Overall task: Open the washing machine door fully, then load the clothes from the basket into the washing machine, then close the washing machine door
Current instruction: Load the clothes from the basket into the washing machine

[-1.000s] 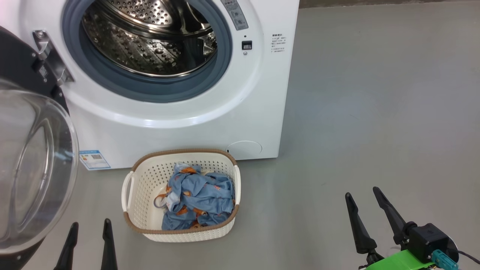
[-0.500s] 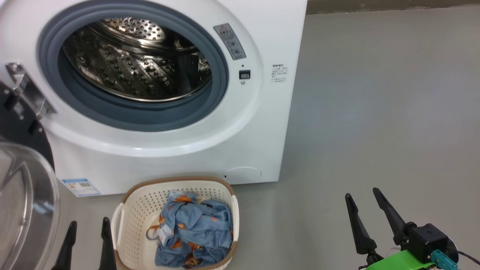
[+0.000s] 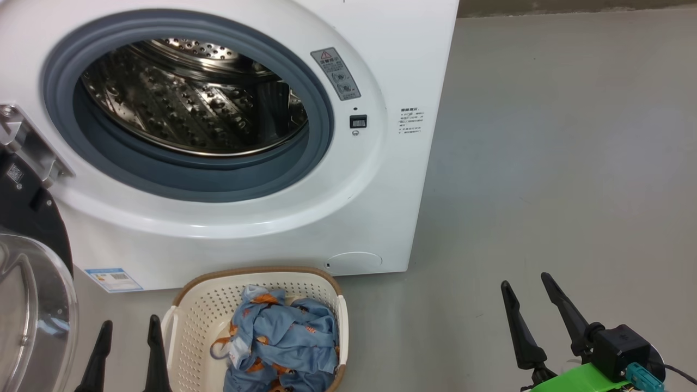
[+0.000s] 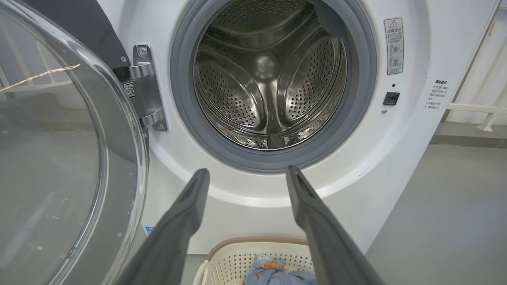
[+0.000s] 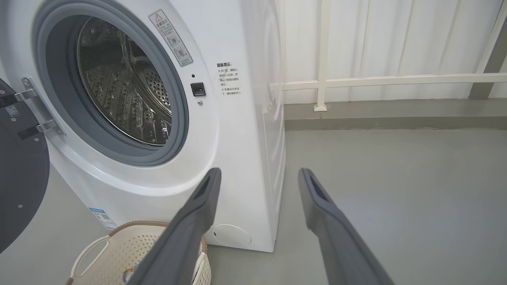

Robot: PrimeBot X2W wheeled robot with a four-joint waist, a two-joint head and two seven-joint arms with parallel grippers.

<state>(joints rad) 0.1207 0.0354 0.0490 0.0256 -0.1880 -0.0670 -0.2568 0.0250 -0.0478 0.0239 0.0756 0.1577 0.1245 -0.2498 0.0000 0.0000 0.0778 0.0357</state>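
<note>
**Near field.** The left fingers (image 3: 156, 348) stand spread wide and empty, just beside the left side of the basket (image 3: 207, 305). The right fingers (image 3: 520, 326) are equally wide and empty, over bare floor (image 3: 544, 163) well to the right.

**Middle.** The basket sits on the floor just in front of the washing machine (image 3: 381, 207), below its opening. Whether it touches the cabinet cannot be told. The clothes (image 3: 283, 348) lie in it as one crumpled heap towards its right half.

Expect them to be light, soft and limp, so they will sag, trail and probably come up tangled together. Take hold of a raised fold near the top of the heap, and close deep enough to pinch several layers. The basket itself looks light, so it may slide or lift if cloth catches on its perforated wall.

**Left edge.** The washing machine door (image 3: 27, 316) is swung out on its hinge (image 3: 27, 147), glass bowl towards you. The opening step looks done. The door is rigid and glossy, so when you close it, press on the black rim rather than the glass.

**Far field.** Inside the grey gasket (image 3: 321, 125), the steel drum (image 3: 185, 109) stands empty. Carry the load well over the gasket lip, since trailing cloth could catch there.
</note>
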